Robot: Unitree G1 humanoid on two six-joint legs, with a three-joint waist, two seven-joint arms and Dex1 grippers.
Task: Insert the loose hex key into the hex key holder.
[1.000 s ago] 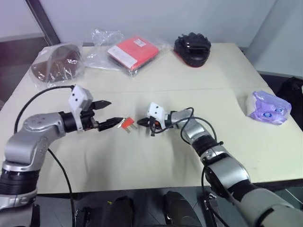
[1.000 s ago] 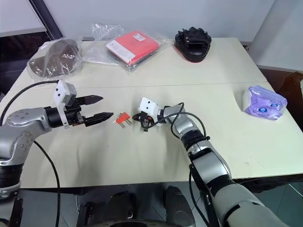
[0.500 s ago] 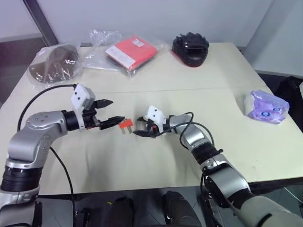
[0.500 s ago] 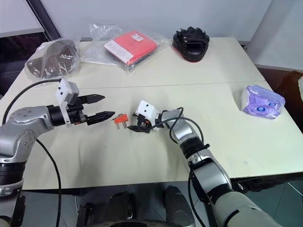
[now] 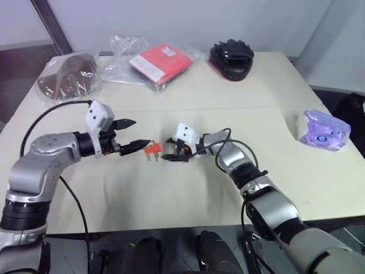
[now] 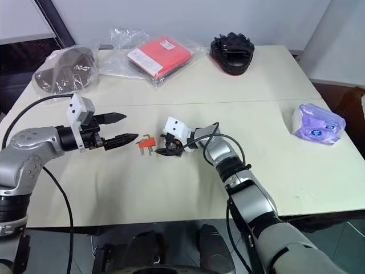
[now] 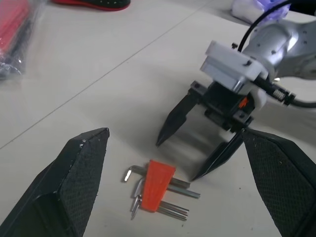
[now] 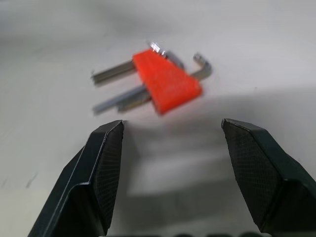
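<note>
In the head views, the hex key holder (image 5: 152, 150) lies flat on the cream counter (image 5: 188, 188) between the two hands: the left hand (image 5: 134, 134) hovers just to its left with fingers spread apart and empty, and the right hand (image 5: 173, 149) sits just to its right, fingers likewise apart and holding nothing. The left wrist view shows the orange holder (image 7: 157, 184) with grey keys sticking out on both sides, lying near the open right hand (image 7: 180, 158). The right wrist view shows the holder (image 8: 167, 81) lying beyond the parted fingers (image 8: 106, 168), apart from them; I cannot tell the loose hex key from the keys in it.
</note>
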